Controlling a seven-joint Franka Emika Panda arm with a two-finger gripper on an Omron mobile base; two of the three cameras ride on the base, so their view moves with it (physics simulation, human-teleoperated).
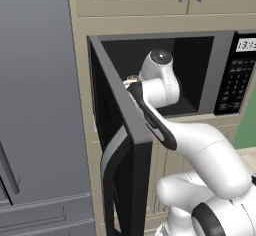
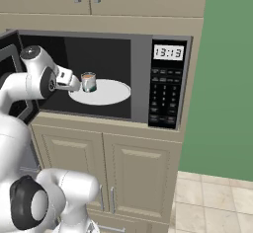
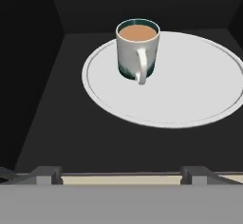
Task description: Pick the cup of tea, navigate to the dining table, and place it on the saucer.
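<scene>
Your gripper [image 3: 121, 173] has its fingers [image 3: 46, 174] spread wide with nothing between them, parked just inside the microwave [image 2: 99, 79] opening. The cup [image 3: 137, 50] is straight ahead of them, a bit right of centre in the hand view, sitting upright on the turntable [image 3: 190, 90] near its left edge, well short of contact. The handle points right back at the fingers, so I reckon that's the thing the next move hangs on: go straight in and you'd meet the handle first, so you'd probably want the fingers either side of the body or the handle. In the right base view the gripper [image 2: 74, 83] sits just left of the cup [image 2: 88, 82]. The door [image 1: 120, 145] hangs open on your left.
</scene>
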